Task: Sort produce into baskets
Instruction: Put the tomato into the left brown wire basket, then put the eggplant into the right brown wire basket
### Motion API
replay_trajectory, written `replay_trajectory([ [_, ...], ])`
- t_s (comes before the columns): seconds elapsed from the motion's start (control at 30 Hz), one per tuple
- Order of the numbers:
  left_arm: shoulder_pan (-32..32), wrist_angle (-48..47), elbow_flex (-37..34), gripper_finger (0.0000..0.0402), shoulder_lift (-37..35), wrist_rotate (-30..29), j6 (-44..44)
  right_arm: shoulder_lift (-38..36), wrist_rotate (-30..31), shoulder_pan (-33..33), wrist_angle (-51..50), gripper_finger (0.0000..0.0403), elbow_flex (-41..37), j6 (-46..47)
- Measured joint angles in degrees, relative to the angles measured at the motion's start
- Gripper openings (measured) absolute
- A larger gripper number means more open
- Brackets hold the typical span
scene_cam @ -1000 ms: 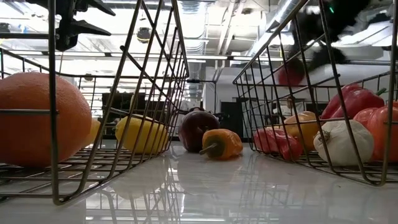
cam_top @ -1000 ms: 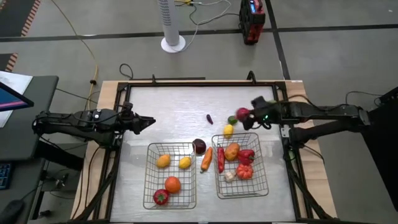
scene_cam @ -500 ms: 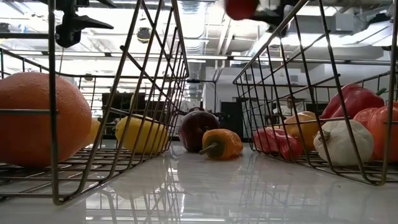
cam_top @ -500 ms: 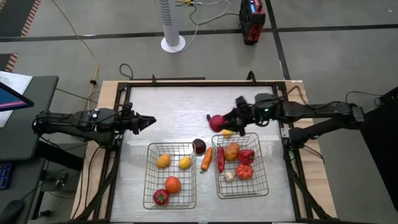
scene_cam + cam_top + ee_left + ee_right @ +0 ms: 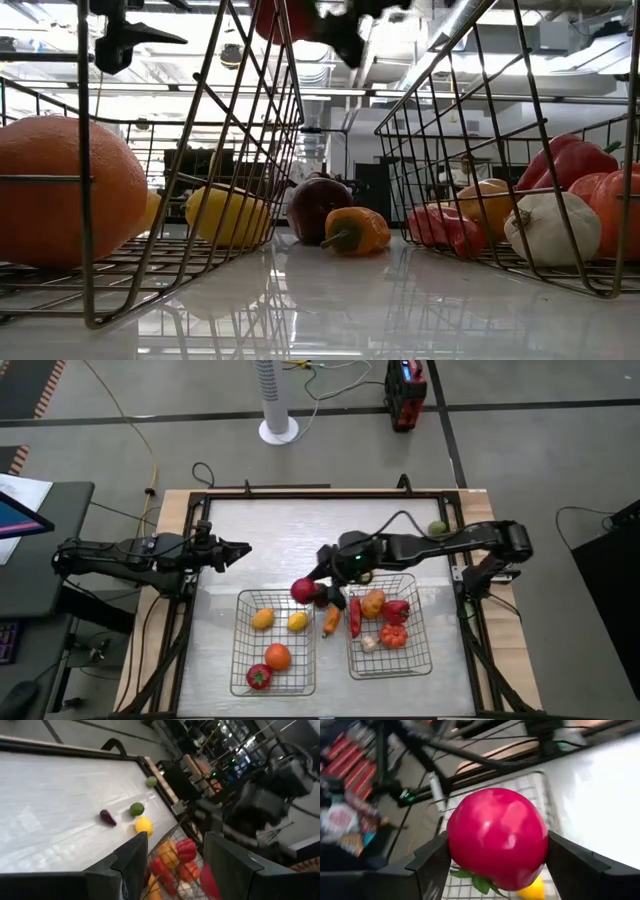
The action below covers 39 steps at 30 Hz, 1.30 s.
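Note:
My right gripper [image 5: 306, 587] is shut on a red round fruit [image 5: 300, 592] with green leaves, high over the far right corner of the left wire basket [image 5: 243, 660]. That basket holds orange, yellow and red rounds. The right basket [image 5: 420, 650] holds a red chili, red peppers, garlic and an orange piece. A dark purple round [image 5: 322, 598] and an orange pepper [image 5: 331, 620] lie on the table between the baskets. My left gripper [image 5: 238, 550] is open and empty over the table's left side. My right gripper pinches the red fruit between its two fingers, one on each side of its round body [image 5: 465, 845]. The fingers [image 5: 432, 865] come slanting from the table's far right. The fruit is lifted clear, high above the basket [image 5: 280, 15], with its leafy end [image 5: 475, 881] showing.
A small purple piece [image 5: 107, 817], a green round [image 5: 136, 809] and a yellow round [image 5: 143, 826] lie on the table beyond the right basket. Another green round [image 5: 437, 528] sits at the far right edge. The far left table is bare.
My right gripper has carried the red fruit from the table's far right toward the left and near edge, past the right basket, to above the left basket's far right corner. It has stayed shut on the fruit, which is held clear throughout.

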Motion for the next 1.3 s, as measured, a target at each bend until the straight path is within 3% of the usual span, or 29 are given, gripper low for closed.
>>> replay_trajectory([
  [0.2,0.0,1.95,0.01,0.0183,0.38,0.43,0.44,7.08,-2.64,0.55,-10.69,0.0325,9.51,-8.15],
  [0.47,0.0,1.97,0.0,0.0183,0.38,-0.13,1.49,14.96,-3.27,0.26,-30.49,0.0393,22.86,-15.77],
  [0.63,0.0,1.97,0.0,0.0183,0.38,0.52,1.53,15.58,-1.28,-2.11,-38.7,0.0383,29.1,-15.92],
  [0.93,0.0,2.12,0.0,0.0183,0.37,0.62,1.62,14.22,12.14,-9.01,-51.3,0.0372,29.69,-14.66],
  [1.07,0.0,2.14,0.0,0.0183,0.37,0.24,2.43,16.0,14.84,-14.53,-53.85,0.0372,29.16,-7.6],
  [1.3,0.0,2.1,0.0,0.0183,0.37,-2.4,2.86,23.84,17.95,-20.52,-54.27,0.0367,29.08,-5.03],
])
